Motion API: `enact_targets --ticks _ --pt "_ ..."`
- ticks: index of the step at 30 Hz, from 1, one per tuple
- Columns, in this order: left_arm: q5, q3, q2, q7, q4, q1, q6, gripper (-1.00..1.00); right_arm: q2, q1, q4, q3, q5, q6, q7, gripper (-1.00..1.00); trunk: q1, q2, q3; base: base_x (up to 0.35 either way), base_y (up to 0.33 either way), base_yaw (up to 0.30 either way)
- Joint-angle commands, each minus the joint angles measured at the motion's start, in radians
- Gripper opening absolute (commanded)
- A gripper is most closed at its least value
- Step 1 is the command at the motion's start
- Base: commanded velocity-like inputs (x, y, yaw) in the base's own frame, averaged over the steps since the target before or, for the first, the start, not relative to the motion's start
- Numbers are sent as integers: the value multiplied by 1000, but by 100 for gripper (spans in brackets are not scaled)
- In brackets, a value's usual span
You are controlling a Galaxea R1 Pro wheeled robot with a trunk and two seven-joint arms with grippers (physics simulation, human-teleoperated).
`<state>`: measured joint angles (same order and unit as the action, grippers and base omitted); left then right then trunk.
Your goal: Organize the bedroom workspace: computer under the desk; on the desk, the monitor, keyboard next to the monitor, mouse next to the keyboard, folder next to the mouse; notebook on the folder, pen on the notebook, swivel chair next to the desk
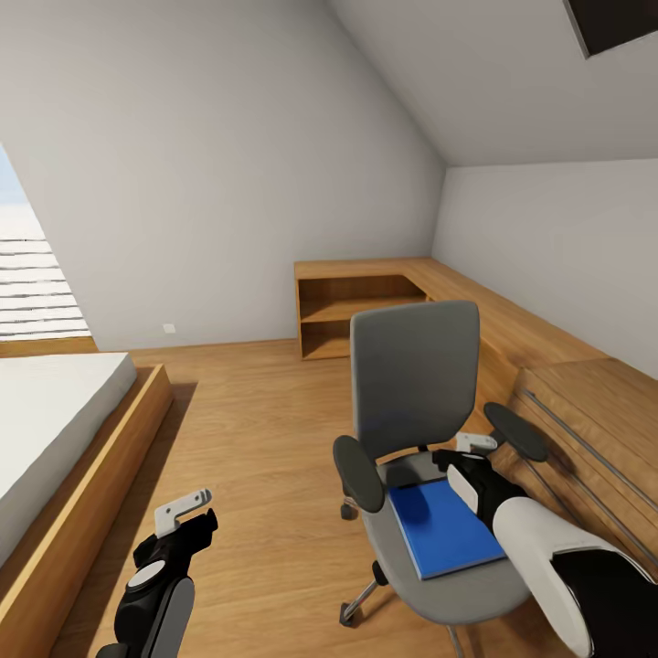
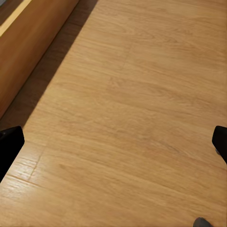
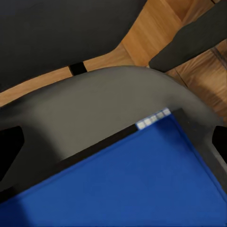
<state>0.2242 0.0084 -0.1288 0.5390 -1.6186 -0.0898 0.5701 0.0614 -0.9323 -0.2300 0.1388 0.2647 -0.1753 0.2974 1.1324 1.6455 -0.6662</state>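
The grey swivel chair (image 1: 416, 384) with black armrests stands on the wooden floor at centre right, its back towards the far wall. The bright blue folder (image 1: 446, 530) lies flat on its seat. My right gripper (image 1: 464, 462) hangs open just above the folder's far edge, near the backrest. In the right wrist view the folder (image 3: 127, 184) lies close below the right gripper (image 3: 113, 142), with dark fingertips (image 3: 9, 146) spread wide over the grey seat (image 3: 94, 109). My left gripper (image 1: 187, 519) is open over bare floor, well left of the chair, with nothing between its fingers (image 2: 9, 146).
A bed (image 1: 46, 429) in a wooden frame (image 2: 28, 42) takes up the left side. A low wooden shelf unit (image 1: 356, 311) stands against the far wall, and a wooden cabinet run (image 1: 585, 411) lines the right wall beside the chair. Open floor (image 1: 256, 429) lies between bed and chair.
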Motion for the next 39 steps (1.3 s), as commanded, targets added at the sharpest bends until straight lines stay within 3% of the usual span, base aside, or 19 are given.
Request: enact_targets --ticks 1,14,25,39 --pt "11 1 0 7 -1 -1 2 100 0 -2 2 9 16 -6 5 100 0 1 -1 0 0 0" --pt "11 -1 1 6 -1 -1 2 100 -1 -4 15 10 27 -12 -27 100 0 1 -1 12 0 0" --pt "11 -4 0 3 -1 -1 2 100 -2 -4 31 11 27 -8 -32 100 0 1 -1 222 0 0" --pt "10 -5 -1 3 -1 -1 2 100 -2 -3 33 12 27 -12 -32 100 0 1 -1 73 0 0"
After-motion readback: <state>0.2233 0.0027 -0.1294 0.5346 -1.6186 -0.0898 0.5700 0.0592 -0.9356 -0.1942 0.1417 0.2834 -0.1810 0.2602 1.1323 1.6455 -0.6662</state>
